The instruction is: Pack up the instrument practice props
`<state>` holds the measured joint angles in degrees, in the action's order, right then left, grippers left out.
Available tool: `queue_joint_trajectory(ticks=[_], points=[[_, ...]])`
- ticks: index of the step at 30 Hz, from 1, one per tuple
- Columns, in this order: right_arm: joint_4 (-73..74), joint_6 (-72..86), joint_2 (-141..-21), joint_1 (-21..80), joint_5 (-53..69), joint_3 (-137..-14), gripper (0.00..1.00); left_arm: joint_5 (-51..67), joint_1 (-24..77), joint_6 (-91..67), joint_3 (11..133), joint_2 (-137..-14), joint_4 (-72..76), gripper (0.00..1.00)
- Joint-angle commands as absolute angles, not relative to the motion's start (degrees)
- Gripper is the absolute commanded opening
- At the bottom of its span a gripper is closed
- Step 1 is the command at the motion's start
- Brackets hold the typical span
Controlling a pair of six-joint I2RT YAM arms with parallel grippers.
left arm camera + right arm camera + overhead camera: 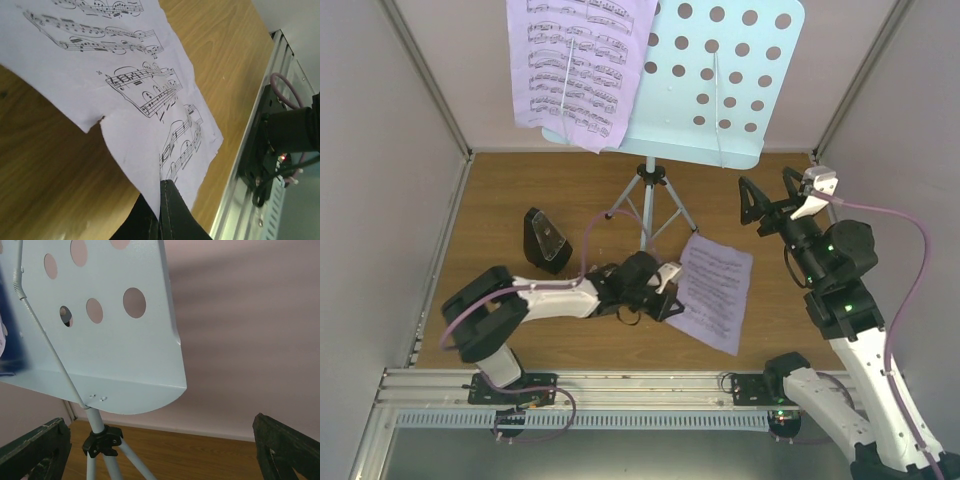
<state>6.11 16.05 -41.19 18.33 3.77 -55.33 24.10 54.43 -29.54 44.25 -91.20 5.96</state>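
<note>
The light blue music stand (720, 80) stands on its tripod at the back middle, with a lilac sheet-music page (580, 65) on the left of its hole-dotted desk. A second lilac page (715, 290) lies on the wooden table in front of it. My left gripper (665, 290) is shut on that page's left edge; in the left wrist view the jaws (162, 200) pinch the paper (130, 75). The black pyramid metronome (547, 240) stands to the left. My right gripper (770, 195) is open and empty, right of the stand, facing the desk's lower corner (100, 330).
An aluminium rail (620, 385) runs along the near table edge, with the arm bases on it. White walls close in the left, back and right sides. The stand's black tripod collar (102, 440) and its legs are just ahead of the right gripper.
</note>
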Motion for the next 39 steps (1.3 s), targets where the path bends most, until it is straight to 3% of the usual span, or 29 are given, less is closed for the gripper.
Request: queue_joint_trajectory(ticks=[1, 9, 16, 23, 32, 39], points=[[6.5, 14.5, -40.0, 18.5, 1.1, -54.4, 1.00, 22.8, 56.7, -23.7, 52.1, -98.7, 6.2, 0.00], [6.9, 14.3, -40.2, 18.5, 0.4, -54.4, 0.99, 26.9, 59.4, -21.3, 65.9, -111.3, 4.5, 0.00], [7.9, 14.9, -40.1, 18.5, 0.1, -54.5, 1.00, 26.1, 60.0, -20.7, 69.0, -114.4, 2.8, 0.03], [8.5, 15.3, -40.1, 18.5, -1.1, -54.6, 1.00, 19.5, 60.0, -19.8, 67.5, -109.4, 0.4, 0.48], [10.1, 13.8, -40.3, 18.5, -0.3, -56.6, 1.00, 1.0, 59.8, -18.0, 57.7, -88.4, -1.9, 0.86], [9.9, 11.6, -42.0, 18.5, 13.9, -57.2, 1.00, -2.2, 54.1, -18.5, 47.2, -64.7, -7.6, 0.93]])
